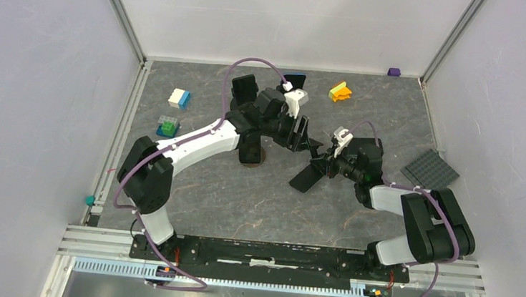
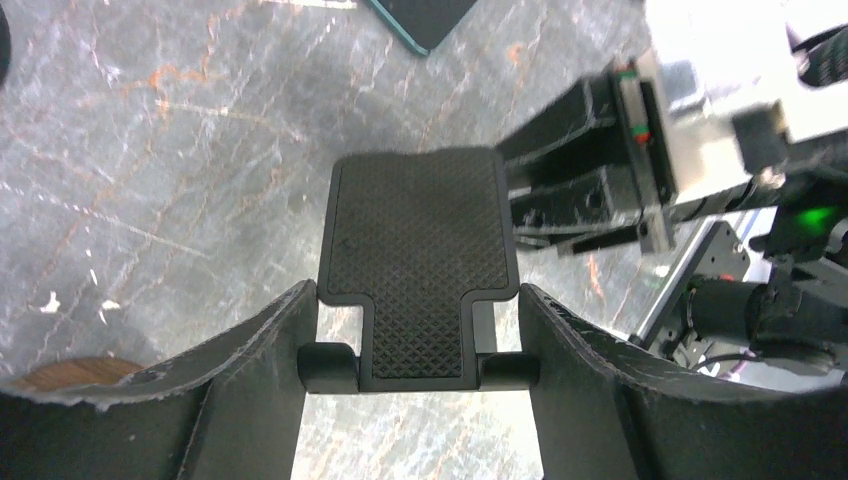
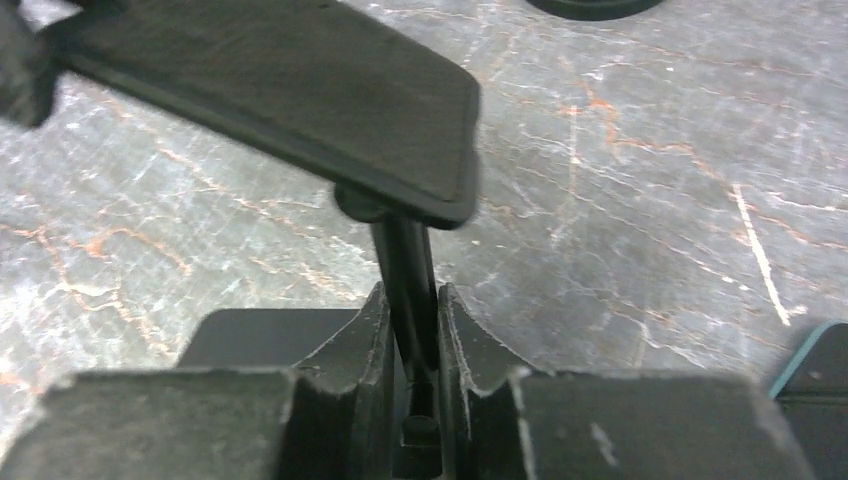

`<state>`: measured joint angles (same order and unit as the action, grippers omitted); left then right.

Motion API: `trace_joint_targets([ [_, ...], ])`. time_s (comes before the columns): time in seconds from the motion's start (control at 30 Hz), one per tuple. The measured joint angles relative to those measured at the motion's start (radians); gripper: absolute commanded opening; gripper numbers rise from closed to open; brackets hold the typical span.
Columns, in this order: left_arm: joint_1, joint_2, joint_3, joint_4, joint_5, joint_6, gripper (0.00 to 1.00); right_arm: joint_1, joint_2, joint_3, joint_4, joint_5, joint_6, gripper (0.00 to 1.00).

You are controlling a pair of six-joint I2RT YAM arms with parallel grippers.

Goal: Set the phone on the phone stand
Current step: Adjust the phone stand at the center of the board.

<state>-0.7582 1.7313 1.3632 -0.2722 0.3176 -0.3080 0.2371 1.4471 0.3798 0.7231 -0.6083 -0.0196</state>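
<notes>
The black phone stand (image 1: 309,175) is near the table's middle, between both grippers. My right gripper (image 1: 325,162) is shut on its thin stem (image 3: 408,270); the stand's plate (image 3: 280,90) tilts above the fingers and its base (image 3: 260,335) shows below. My left gripper (image 2: 420,295) grips the textured plate (image 2: 420,250) across its width, a finger touching each side edge by the two lips. The phone (image 1: 296,77), dark with a teal edge, lies flat right of the middle, partly hidden under my right wrist. Its corner shows in the left wrist view (image 2: 425,18) and the right wrist view (image 3: 815,365).
A brown disc (image 1: 250,159) lies under my left arm. A white-blue block (image 1: 179,98) and a green-blue block (image 1: 168,126) sit at the left, a yellow-orange block (image 1: 340,91) and a purple block (image 1: 394,71) at the back, a grey baseplate (image 1: 430,169) at the right.
</notes>
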Motion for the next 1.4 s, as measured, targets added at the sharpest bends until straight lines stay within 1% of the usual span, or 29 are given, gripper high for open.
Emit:
trace_joint_targets([
  [0.2,0.005,-0.014,-0.042,0.113,-0.004,-0.011,0.21,0.011,-0.001,0.002,-0.014,-0.021,0.042,0.05],
  [0.47,-0.005,-0.051,-0.124,0.212,-0.029,-0.03,0.19,0.012,-0.01,0.005,-0.029,-0.022,0.146,0.01],
  [0.63,-0.02,-0.078,-0.166,0.262,-0.064,-0.031,0.19,0.012,-0.015,0.009,-0.028,-0.033,0.216,0.0],
  [0.97,-0.068,-0.09,-0.242,0.365,-0.15,-0.031,0.2,0.007,-0.018,0.011,-0.052,-0.038,0.304,0.0],
  [1.23,-0.089,-0.083,-0.257,0.414,-0.184,-0.032,0.23,-0.01,-0.027,0.011,-0.059,-0.047,0.342,0.0],
  [1.4,-0.098,-0.047,-0.257,0.454,-0.186,-0.041,0.23,-0.032,-0.029,0.011,-0.06,-0.046,0.365,0.0],
])
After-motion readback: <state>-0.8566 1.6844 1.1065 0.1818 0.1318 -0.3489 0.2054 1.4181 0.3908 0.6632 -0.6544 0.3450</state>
